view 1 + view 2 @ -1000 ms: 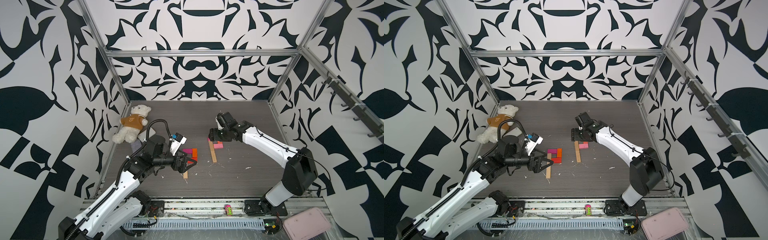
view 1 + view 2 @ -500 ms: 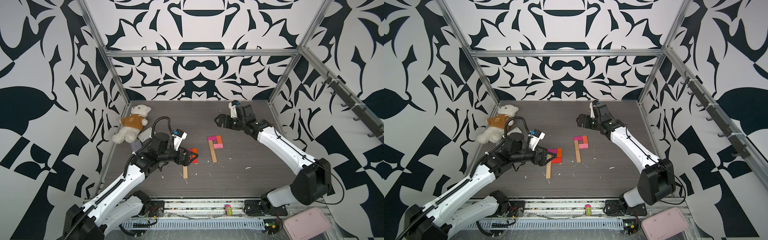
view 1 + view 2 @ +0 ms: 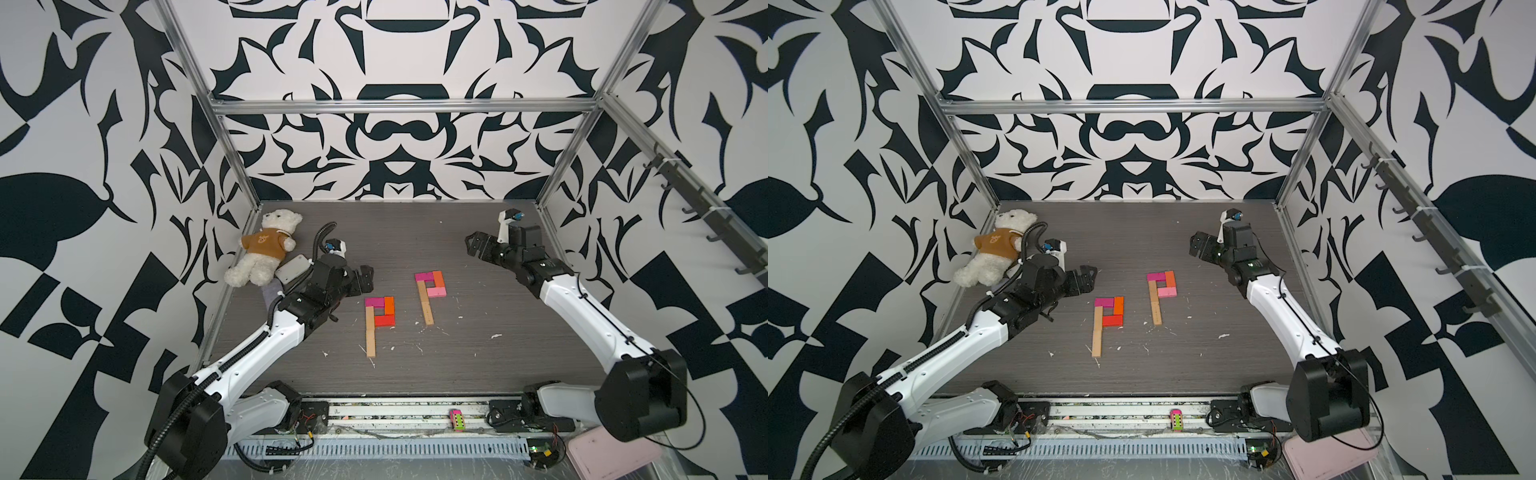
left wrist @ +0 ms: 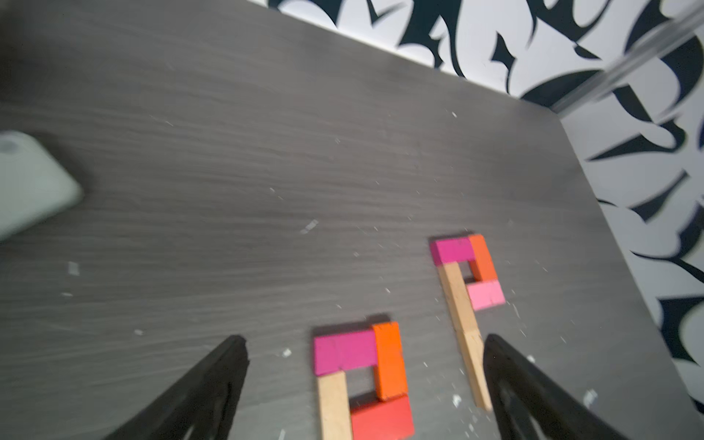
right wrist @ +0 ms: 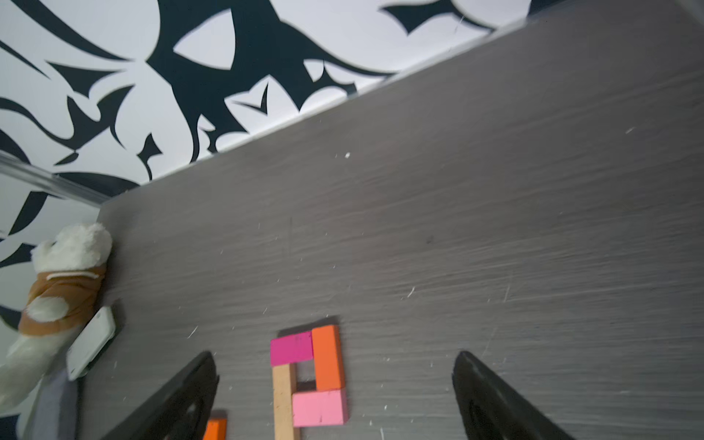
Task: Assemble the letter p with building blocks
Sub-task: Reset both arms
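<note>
Two letter-P shapes lie flat on the dark grey wood-grain tabletop (image 3: 478, 365), near the middle of both top views, with a strip of bare table between them.

The lower-left letter has a stem of plain tan wooden bars (image 3: 370, 332) laid end to end. A magenta wooden block (image 3: 374, 302) lies across the stem's top, an orange wooden block (image 3: 389, 305) runs down the right side, and a red wooden block (image 3: 385, 320) closes the loop. Each piece touches its neighbours.

The upper-right letter is built the same way. It has a second tan stem (image 3: 426, 307), a second magenta block (image 3: 424, 276) and a second orange block (image 3: 437, 278), but a light pink wooden block (image 3: 436, 292) closes its loop.

The black left gripper (image 3: 366, 280) hangs just to the upper left of the lower-left letter, released and empty. In the blurred left wrist view its black fingers (image 4: 224, 381) stand wide apart, with that letter's loop showing between them.

The black right gripper (image 3: 469, 246) sits toward the right of the frame, well apart from every block, and is likewise spread and grasping nothing. In the right wrist view its fingers (image 5: 190, 392) frame the pink-closed letter.

A white teddy bear in a brown shirt (image 3: 266, 253) lies at the table's left edge, with a pale grey flat rounded box (image 3: 293, 268) just beside it. White scraps dot the table around the letters.

Along the bottom rail stands a small pink-and-green toy car (image 3: 456, 419), and a pale pink rounded tray (image 3: 611, 455) fills the lower right corner.
</note>
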Controlling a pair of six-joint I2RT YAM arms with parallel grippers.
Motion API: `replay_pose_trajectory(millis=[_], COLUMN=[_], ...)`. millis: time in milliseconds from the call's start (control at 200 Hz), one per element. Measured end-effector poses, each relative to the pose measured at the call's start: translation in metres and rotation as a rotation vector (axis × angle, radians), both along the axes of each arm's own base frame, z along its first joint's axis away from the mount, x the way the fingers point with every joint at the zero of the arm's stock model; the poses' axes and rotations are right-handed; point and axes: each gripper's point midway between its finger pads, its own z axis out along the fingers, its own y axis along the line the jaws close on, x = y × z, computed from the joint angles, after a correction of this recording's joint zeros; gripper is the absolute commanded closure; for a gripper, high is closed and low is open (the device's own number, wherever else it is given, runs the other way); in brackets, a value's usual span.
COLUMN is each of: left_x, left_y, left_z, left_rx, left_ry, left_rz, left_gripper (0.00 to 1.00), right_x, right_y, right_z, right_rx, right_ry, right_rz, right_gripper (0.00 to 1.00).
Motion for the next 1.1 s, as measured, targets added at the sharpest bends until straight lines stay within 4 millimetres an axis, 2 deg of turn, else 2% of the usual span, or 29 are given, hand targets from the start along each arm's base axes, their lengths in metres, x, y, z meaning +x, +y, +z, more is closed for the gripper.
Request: replay_pose_trajectory(millis=[155, 290, 470, 665, 775, 905, 1100], left_x=[0.012, 0.008, 0.012, 0.025, 0.031, 0.043, 0.038], left_y=[0.036, 0.075, 0.124, 0.17, 0.18, 0.171, 0.166], left_z=[0.02, 0.02, -0.009, -0.047, -0.07, -0.079, -0.128], left_rx=[0.153, 0.287, 0.435, 0.45, 0.465, 0.467, 0.477], left_ry=[-0.144, -0.227, -0.212, -0.177, -0.136, -0.207, -0.206], left_rz=[0.132, 0.257, 0.391, 0.475, 0.45, 0.375, 0.284], left_gripper=[0.01, 0.01, 0.01, 0.01, 0.01, 0.01, 0.01], right_x=[-0.014, -0.028, -0.041, -0.049, -0.055, -0.059, -0.048], right_y=[-0.02, -0.037, -0.058, -0.079, -0.09, -0.099, -0.108], right_z=[0.004, -0.017, -0.044, -0.047, -0.056, -0.077, -0.1], right_rx=[-0.086, -0.168, -0.276, -0.383, -0.437, -0.498, -0.548], right_ry=[-0.131, -0.18, -0.185, -0.227, -0.249, -0.245, -0.209], right_rz=[-0.05, -0.098, -0.158, -0.234, -0.273, -0.301, -0.325], right_gripper=[0.01, 0.01, 0.01, 0.01, 0.01, 0.01, 0.01])
